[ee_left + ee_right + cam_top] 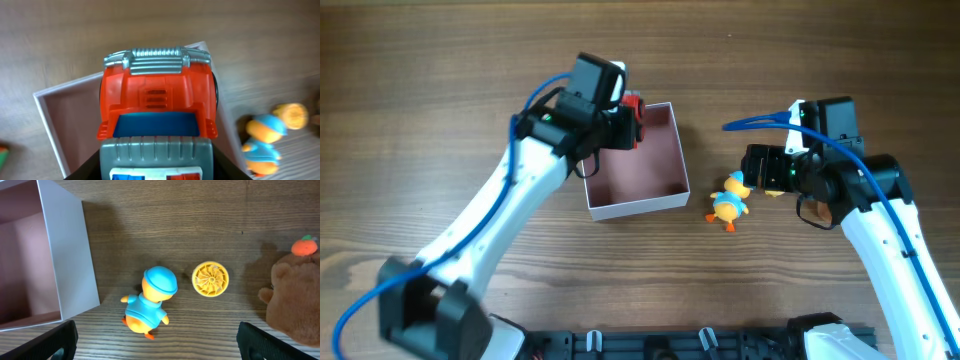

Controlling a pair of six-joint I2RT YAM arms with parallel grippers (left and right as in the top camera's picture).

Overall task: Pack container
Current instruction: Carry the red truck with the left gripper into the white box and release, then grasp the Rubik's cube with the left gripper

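Note:
The container (642, 205) is a square shallow box with white walls and a pale pink inside, at the table's middle. It also shows in the left wrist view (49, 122) and the right wrist view (70, 255). My left gripper (625, 120) is shut on a red and grey toy truck (157, 95) and holds it over the container's far side. My right gripper (752, 168) is open wide and empty (160, 347), just right of an orange duck toy in blue hat and shirt (150, 302), which lies on the table beside the container's right wall.
A small yellow disc (210, 278) lies next to the duck's head. A brown plush bear with an orange top (295, 295) sits under my right arm (820, 212). A small green and orange thing (2, 152) shows at the left wrist view's edge.

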